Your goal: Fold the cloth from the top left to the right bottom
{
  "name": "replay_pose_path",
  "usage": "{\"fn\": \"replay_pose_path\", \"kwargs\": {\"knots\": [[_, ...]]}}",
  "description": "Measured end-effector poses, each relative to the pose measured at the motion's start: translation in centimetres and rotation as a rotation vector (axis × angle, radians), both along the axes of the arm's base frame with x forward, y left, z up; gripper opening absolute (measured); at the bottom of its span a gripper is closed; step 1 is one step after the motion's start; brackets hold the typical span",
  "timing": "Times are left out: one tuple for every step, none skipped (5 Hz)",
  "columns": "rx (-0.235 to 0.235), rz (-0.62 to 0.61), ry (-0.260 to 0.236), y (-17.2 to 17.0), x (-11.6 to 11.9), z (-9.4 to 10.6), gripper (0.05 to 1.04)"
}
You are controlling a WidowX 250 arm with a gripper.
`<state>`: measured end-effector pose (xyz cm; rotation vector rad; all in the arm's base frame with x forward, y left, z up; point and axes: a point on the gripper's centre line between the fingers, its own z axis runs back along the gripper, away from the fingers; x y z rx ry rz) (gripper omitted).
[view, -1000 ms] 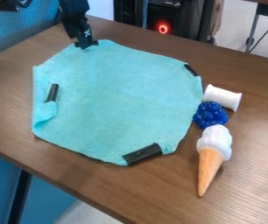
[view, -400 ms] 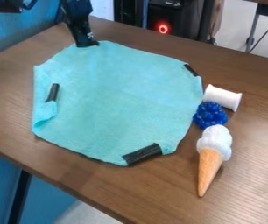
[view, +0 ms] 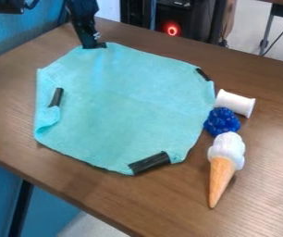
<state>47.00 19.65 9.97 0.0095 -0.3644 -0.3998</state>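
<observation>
The gripper [view: 95, 45] hangs at the upper left of the camera view, shut on the cloth's top left edge. The turquoise cloth [view: 125, 102] lies spread mostly flat on the brown table. Its lower left edge is curled over, and black patches show near its left, right and bottom edges.
To the cloth's right stand a white cylinder [view: 235, 102], a blue bumpy object [view: 222, 121] and a toy ice cream cone [view: 222, 169], close together in a row. The wooden table [view: 64, 194] ends in a slanting edge at the lower left.
The gripper has closed at the cloth's upper edge and shifted slightly right. The cloth has slid a very little to the right with it. The objects beside it have stayed put.
</observation>
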Motion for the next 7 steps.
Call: {"fn": "replay_pose_path", "kwargs": {"knots": [[-0.026, -0.011, -0.016, -0.4, 0.2, 0.4, 0.051], [-0.055, -0.024, -0.028, -1.2, -0.4, 0.6, 0.051], [0.006, -0.068, -0.077, -2.8, -1.5, 2.6, 0.051], [0.095, -0.121, -0.079, -5.7, -2.4, 2.2, 0.051], [0.18, -0.169, -0.114, -8.2, -3.6, 2.9, 0.051], [0.217, -0.19, -0.116, -9.5, -4.3, 2.9, 0.051], [0.215, -0.197, -0.109, -11.3, -5.8, 3.4, 0.051]]}}
